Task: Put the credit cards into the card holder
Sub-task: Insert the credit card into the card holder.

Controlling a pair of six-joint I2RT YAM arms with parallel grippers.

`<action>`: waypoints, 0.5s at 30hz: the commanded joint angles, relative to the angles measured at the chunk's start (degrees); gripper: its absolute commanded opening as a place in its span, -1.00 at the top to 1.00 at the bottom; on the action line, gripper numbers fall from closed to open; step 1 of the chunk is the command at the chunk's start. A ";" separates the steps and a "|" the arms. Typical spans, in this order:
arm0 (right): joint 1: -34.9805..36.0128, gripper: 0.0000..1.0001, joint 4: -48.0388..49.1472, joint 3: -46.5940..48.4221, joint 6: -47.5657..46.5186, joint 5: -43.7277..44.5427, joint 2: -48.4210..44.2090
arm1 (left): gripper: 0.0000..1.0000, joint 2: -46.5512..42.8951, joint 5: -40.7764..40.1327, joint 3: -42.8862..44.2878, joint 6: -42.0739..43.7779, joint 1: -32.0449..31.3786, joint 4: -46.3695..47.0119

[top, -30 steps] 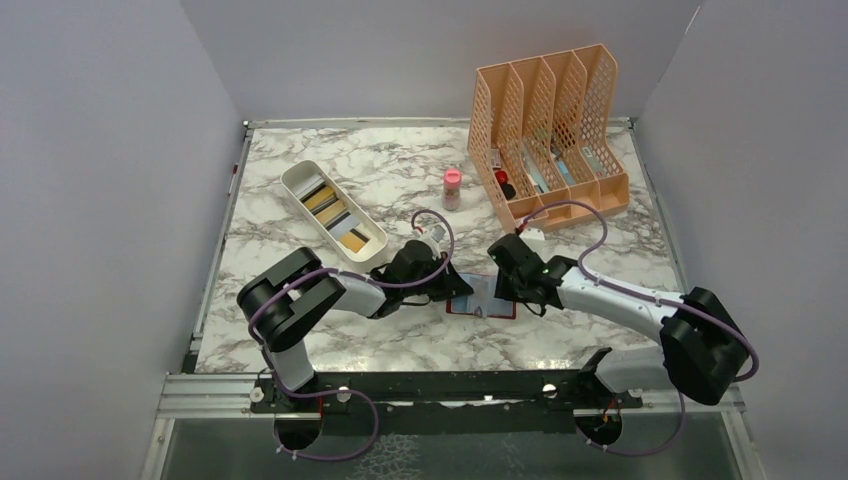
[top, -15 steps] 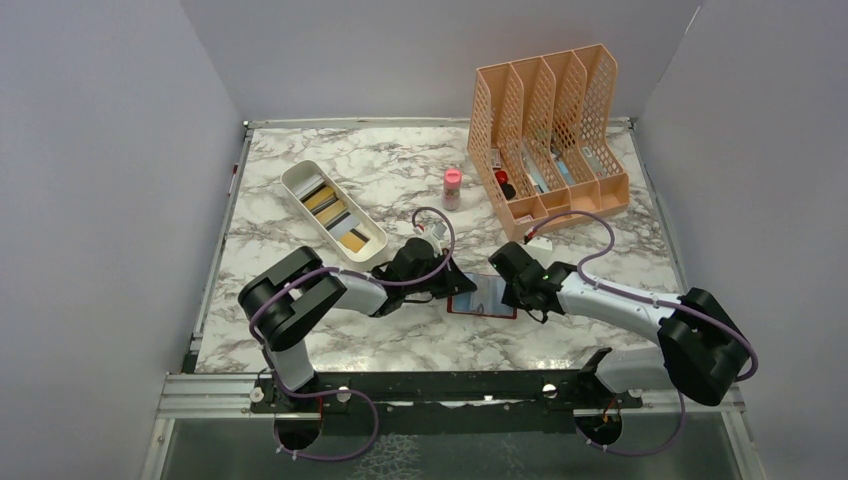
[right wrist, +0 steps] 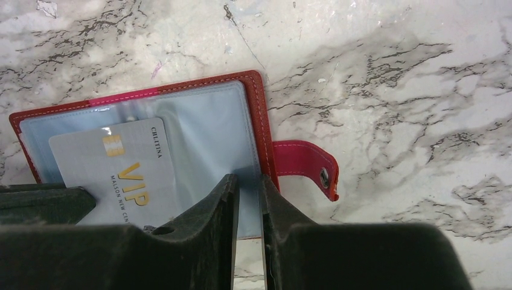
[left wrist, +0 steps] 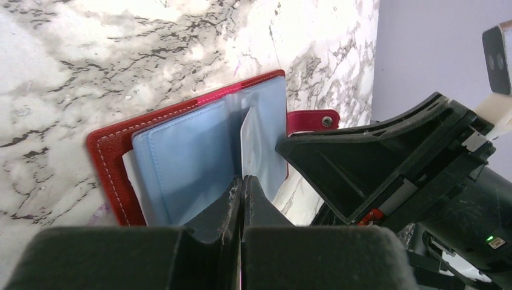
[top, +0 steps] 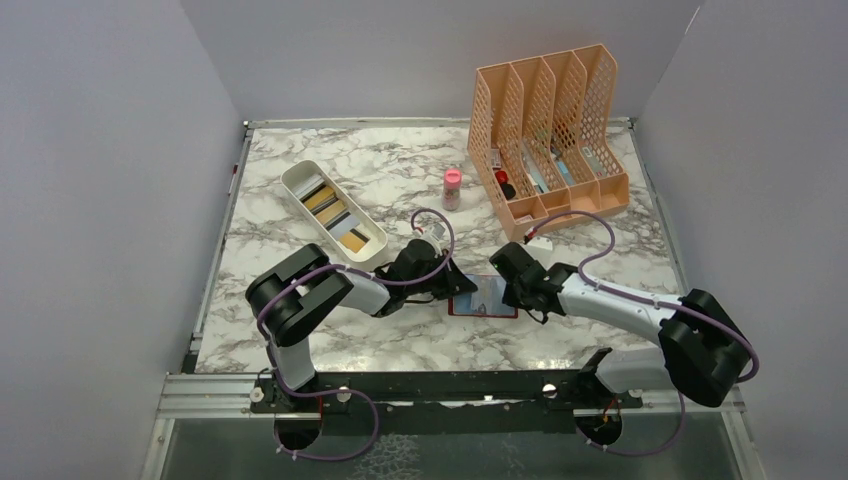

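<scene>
Fingers (left wrist: 226, 211) of the left gripper (left wrist: 242, 184) are clamped tight on a silver card (right wrist: 118, 172), and it juts straight ahead of them over the open red card holder (right wrist: 261, 109). The holder lies flat on the marble table (right wrist: 392, 90), between both arms. Right gripper (right wrist: 247, 181) is pinched to a slit, seemingly on a clear sleeve (right wrist: 205, 133) at the clasp side. Left arm carries the card, which looks only partly in, so the push should run toward the right gripper.

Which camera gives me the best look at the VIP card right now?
Right wrist: the VIP card lies face-up in the open card holder, with its lettering readable. Left wrist shows only a pale sheet edge-on, which may be the card. Top external shows the card holder too small to make out the card.
</scene>
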 commanded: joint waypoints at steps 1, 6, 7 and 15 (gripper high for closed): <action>-0.35 0.55 -0.61 -2.78 -1.00 1.51 -0.05 | 1.00 0.03 -3.97 -1.05 -0.96 -0.27 1.76; -0.35 0.55 -0.61 -2.92 -1.38 1.28 -0.48 | 1.00 -0.11 -4.96 -0.96 -0.72 -0.01 1.58; -0.35 0.55 -0.65 -2.95 -1.41 1.28 -0.60 | 1.00 -0.03 -5.11 -0.94 -0.81 -0.07 1.60; -0.35 0.55 0.11 -3.28 -1.69 0.65 -0.74 | 1.00 0.38 -6.08 -1.48 -1.69 -0.10 1.17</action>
